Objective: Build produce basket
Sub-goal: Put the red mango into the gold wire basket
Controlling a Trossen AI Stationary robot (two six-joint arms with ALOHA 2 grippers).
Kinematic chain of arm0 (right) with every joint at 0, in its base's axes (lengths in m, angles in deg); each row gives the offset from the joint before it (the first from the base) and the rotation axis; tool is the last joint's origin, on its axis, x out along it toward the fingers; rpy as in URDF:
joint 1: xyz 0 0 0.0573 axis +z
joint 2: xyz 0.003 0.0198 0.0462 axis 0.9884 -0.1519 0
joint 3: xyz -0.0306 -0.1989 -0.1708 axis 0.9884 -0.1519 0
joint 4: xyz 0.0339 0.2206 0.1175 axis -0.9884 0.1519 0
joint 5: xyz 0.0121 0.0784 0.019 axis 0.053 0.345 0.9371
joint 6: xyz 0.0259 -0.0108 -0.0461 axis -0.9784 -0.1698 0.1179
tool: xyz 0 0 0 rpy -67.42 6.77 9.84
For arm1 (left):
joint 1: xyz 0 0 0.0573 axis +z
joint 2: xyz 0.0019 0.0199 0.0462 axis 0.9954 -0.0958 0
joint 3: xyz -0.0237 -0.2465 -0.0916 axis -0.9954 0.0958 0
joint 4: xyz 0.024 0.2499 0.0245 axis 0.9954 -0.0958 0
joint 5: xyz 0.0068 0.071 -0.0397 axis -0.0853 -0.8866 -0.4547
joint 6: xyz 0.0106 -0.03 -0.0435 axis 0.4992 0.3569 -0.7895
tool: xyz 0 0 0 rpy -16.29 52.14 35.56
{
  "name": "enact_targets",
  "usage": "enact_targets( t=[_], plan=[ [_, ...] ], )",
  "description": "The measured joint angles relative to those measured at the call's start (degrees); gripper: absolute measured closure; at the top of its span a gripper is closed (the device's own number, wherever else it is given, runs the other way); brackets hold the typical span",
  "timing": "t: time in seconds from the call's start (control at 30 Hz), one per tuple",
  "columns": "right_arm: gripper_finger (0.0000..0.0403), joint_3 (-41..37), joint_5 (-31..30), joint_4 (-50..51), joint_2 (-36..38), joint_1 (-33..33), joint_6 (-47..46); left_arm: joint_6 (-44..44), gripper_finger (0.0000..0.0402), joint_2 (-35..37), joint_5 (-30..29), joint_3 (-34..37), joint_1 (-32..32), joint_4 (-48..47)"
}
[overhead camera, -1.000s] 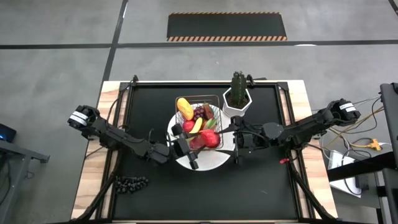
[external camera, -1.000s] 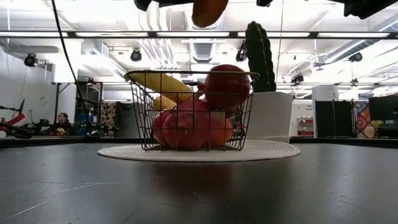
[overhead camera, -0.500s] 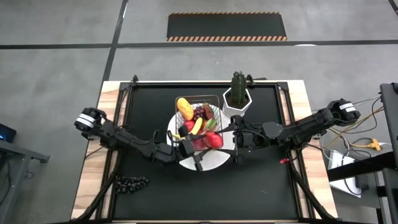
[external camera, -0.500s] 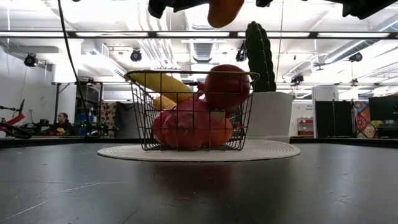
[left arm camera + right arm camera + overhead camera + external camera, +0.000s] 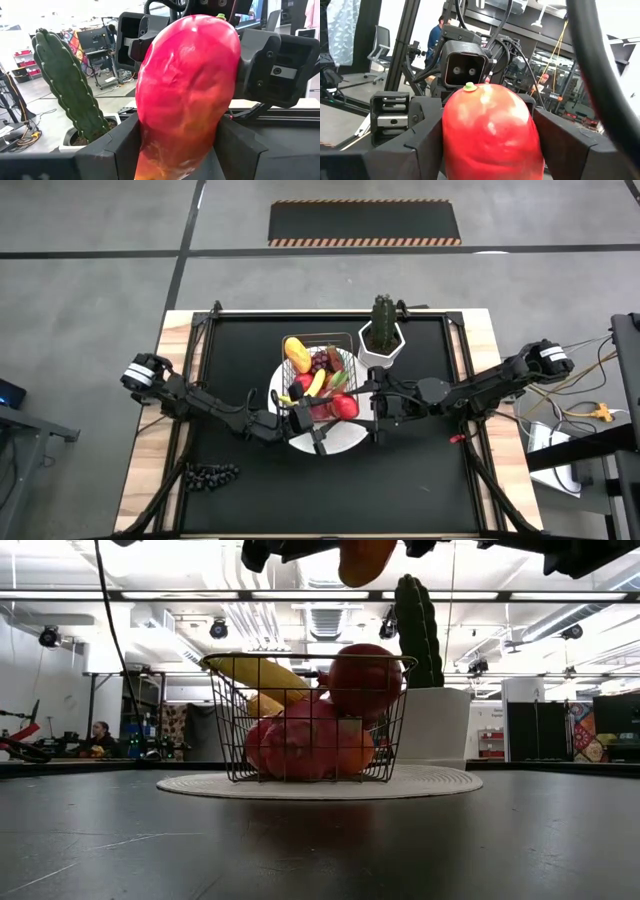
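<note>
Left wrist view: your left hand (image 5: pixel 177 150) grasps the mango (image 5: pixel 187 90), lately shifted across above the basket (image 5: pixel 232 730) (nearly full) into your right hand (image 5: pixel 490 150); whether that grips, I cannot tell, probably a handover.

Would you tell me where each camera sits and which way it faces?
High: above the table, looking straight down on the basket; left arm and right arm show.
Low: at table height, looking level at the basket; the mango hangs above.
Left wrist: on the left arm, facing the mango in the left gripper.
Right wrist: on the right arm, facing the mango at the right gripper.
Shared: both wrist views show the mango.
</note>
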Motion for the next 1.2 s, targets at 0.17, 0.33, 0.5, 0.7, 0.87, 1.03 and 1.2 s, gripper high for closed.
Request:
enact_targets(
  t=[0.17, 0.33, 0.5, 0.7, 0.87, 1.03, 1.2],
  plan=[
    [0.0170, 0.0, 0.0, 0.2, 0.3, 0.0, 0.0, 0.0, 0.0205, 0.0, 0.1, 0.2, 0.0, 0.2],
    [0.0172, 0.0, 0.0, 0.3, 0.2, 0.0, 0.0, 0.0, 0.0205, 0.0, 0.2, 0.3, 0.0, 0.2],
    [0.0175, 0.0, 0.0, 0.3, 0.2, 0.0, 0.0, 0.0, 0.0205, 0.0, 0.2, 0.3, 0.1, 0.2],
    [0.0175, 0.0, 0.0, 0.3, 0.1, 0.0, 0.0, 0.0, 0.0205, 0.0, 0.3, 0.4, 0.1, 0.2],
    [0.0175, 0.0, -0.1, 0.3, 0.1, 0.0, 0.0, 0.0, 0.0205, 0.0, 0.3, 0.4, 0.1, 0.2],
    [0.0176, -0.1, -0.1, 0.7, 0.1, 0.0, -0.4, 0.0, 0.0187, 0.1, 0.4, 0.6, 0.2, 0.0],
    [0.0178, -0.1, -0.4, 1.1, 0.1, 0.0, -2.1, 0.5, 0.0136, 0.1, 0.6, 0.6, 0.2, -0.4]
  ],
)
